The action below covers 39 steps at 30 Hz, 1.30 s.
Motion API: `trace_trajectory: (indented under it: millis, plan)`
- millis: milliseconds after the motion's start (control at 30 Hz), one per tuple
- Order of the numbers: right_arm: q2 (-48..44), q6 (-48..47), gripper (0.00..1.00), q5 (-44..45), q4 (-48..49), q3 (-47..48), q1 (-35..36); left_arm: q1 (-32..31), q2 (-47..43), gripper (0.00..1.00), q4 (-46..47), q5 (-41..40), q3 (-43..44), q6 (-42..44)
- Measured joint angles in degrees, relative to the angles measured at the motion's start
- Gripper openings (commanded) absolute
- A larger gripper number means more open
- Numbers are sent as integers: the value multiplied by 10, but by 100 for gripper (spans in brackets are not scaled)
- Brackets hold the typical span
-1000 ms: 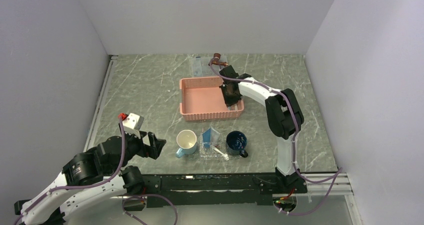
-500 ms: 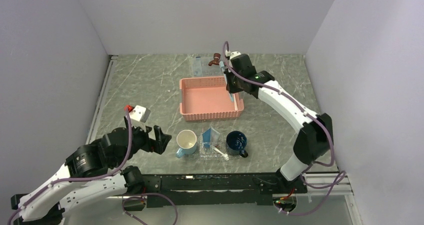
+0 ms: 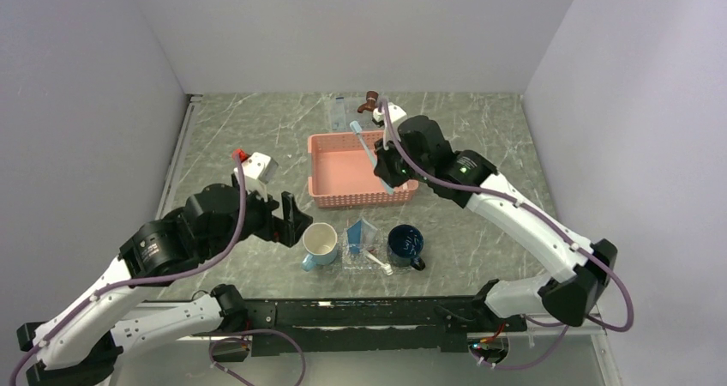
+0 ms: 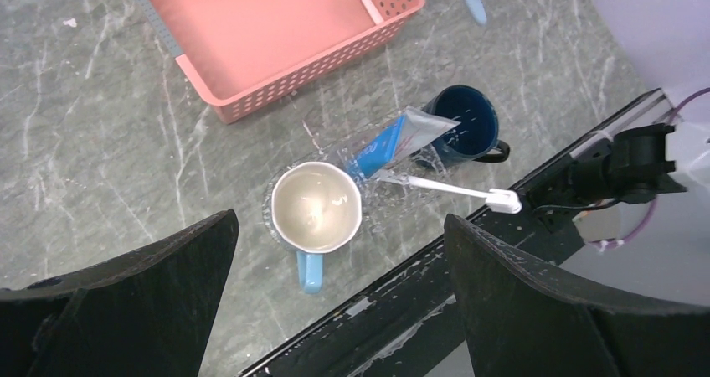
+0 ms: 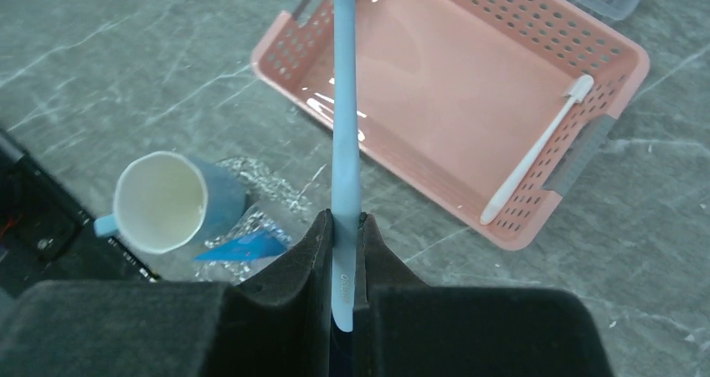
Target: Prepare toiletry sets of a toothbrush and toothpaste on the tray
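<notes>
Right hand (image 5: 345,251) clamped 1 toothbrush (image 5: 344,126) above the basket (image 3: 360,199); left hand (image 3: 279,223), jaws apart, hovered at 9 o'clock of the white mug (image 3: 320,244).

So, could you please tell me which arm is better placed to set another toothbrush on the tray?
Right: its jaws are shut on a toothbrush above the pink basket; the left jaws are open, empty.

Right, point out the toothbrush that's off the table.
The toothbrush pinched in the right gripper, up in the air; the toothpaste lies on the tray.
</notes>
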Motion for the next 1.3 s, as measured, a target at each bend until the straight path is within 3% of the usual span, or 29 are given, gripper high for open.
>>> trace_trajectory:
  millis: [333, 533, 1300]
  plan:
    - [-88, -21, 0, -40, -31, -43, 72, 169, 57, 93, 15, 205, 49, 17]
    - [-102, -22, 0, -123, -43, -71, 90, 217, 75, 90, 33, 321, 61, 42]
    - [-63, -52, 0, -562, -75, -61, 89, 236, 31, 83, 28, 580, 91, 169]
